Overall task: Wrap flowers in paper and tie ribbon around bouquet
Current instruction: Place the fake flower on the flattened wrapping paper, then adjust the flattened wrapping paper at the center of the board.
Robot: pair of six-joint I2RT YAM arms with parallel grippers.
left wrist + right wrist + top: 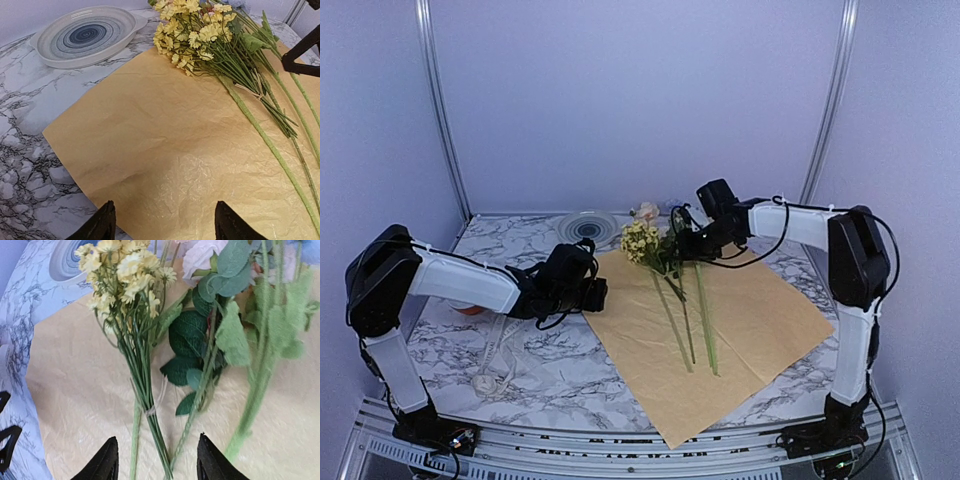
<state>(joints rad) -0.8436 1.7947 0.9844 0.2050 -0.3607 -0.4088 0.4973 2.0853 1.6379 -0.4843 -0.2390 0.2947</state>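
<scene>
**Q:** How is the right pincer (pixel 157 439) held?

**A:** Its two black fingers are spread apart and nothing is pinched. The thin green stems of the flowers (pixel 150 390) are seen running down the gap between the fingertips. Whether either finger is touched by them cannot be told. Just ahead of the pincer, yellow blossoms, a pale pink bloom and dark green leaves are fanned out. Under pincer and stems alike, the tan paper (pixel 165 145) is laid flat and crinkled.

**Q:** And the left pincer (pixel 164 207)?

**A:** It is spread too, and nothing is held. It is hung above the paper, with one finger over the sheet's edge. Ahead of it and to its right, the flowers are laid on the paper, the blossoms farthest from it. Ahead and to its left, a white plate (pixel 85 35) with blue rings is set on the marble table (pixel 25 125), just beyond the paper's edge.

**Q:** Where is the ribbon (pixel 500 345) found?

**A:** A pale, loosely looped strip is seen on the marble behind the left pincer, beside its arm and apart from the paper.
</scene>
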